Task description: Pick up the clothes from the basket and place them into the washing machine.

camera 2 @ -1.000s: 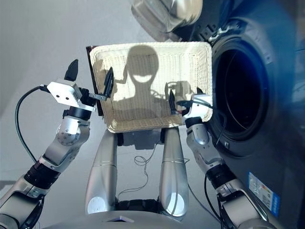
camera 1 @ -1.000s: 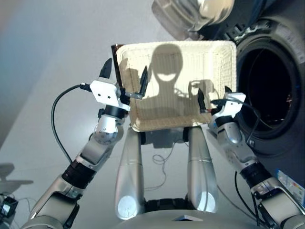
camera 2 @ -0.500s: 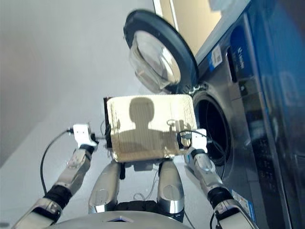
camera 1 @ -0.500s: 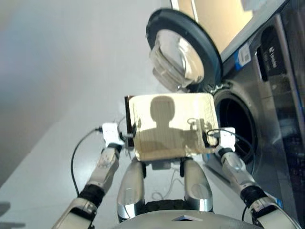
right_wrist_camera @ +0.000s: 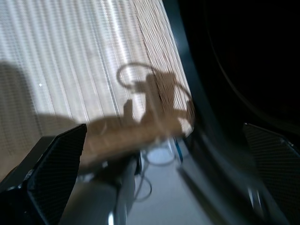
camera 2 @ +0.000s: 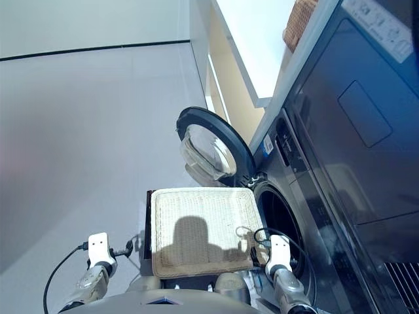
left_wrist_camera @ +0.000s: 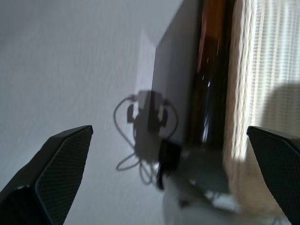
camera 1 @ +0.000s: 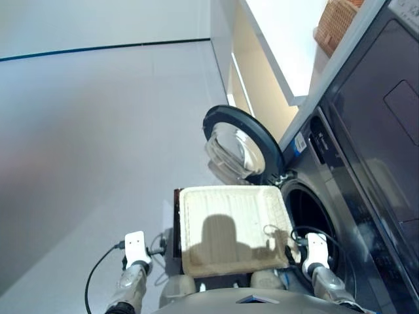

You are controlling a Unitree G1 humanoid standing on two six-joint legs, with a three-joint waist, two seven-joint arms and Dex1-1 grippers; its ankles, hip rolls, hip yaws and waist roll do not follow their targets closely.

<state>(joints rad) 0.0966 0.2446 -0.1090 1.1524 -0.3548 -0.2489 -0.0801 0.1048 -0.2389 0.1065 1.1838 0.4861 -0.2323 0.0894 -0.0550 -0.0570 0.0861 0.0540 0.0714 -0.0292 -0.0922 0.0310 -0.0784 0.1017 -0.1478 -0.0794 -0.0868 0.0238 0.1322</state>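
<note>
The cream-white wicker basket (camera 1: 230,212) lies in front of me with only my shadow on its bare weave. No clothes show in any view; the drum is too dark to see into. To the right of the basket stands the washing machine (camera 1: 330,196), its round door (camera 1: 241,142) swung open behind the basket. My left gripper (camera 1: 148,241) hovers open off the basket's near left corner, nothing between its fingers (left_wrist_camera: 61,159). Beside the near right corner, in front of the drum opening (camera 1: 313,219), my right gripper (camera 1: 302,242) is open and holds nothing.
The basket rests on a dark stand (left_wrist_camera: 206,70). A dark flat-fronted appliance (camera 1: 386,124) sits above the washer, and a small brown wicker basket (camera 1: 337,23) stands on the white counter beside the machines. A pale counter edge (camera 1: 262,59) runs back on the left of the machines. Grey floor (camera 1: 91,144) spreads to the left.
The whole picture has tilted up and drawn back, so the camera moved. Both grippers stay open beside the basket's near corners.
</note>
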